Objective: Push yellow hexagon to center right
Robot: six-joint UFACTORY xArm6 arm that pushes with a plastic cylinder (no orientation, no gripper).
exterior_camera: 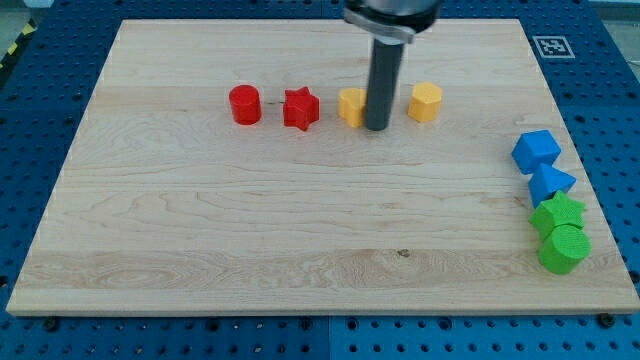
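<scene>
The yellow hexagon sits on the wooden board in the upper middle, right of my rod. My tip rests on the board between the hexagon and a second yellow block, whose right side the rod partly hides, so its shape is unclear. The tip stands close to the left of the hexagon with a small gap, and touches or nearly touches the other yellow block.
A red cylinder and a red star lie in the same row at the left. At the right edge, top to bottom: a blue block, a blue triangle-like block, a green star, a green cylinder.
</scene>
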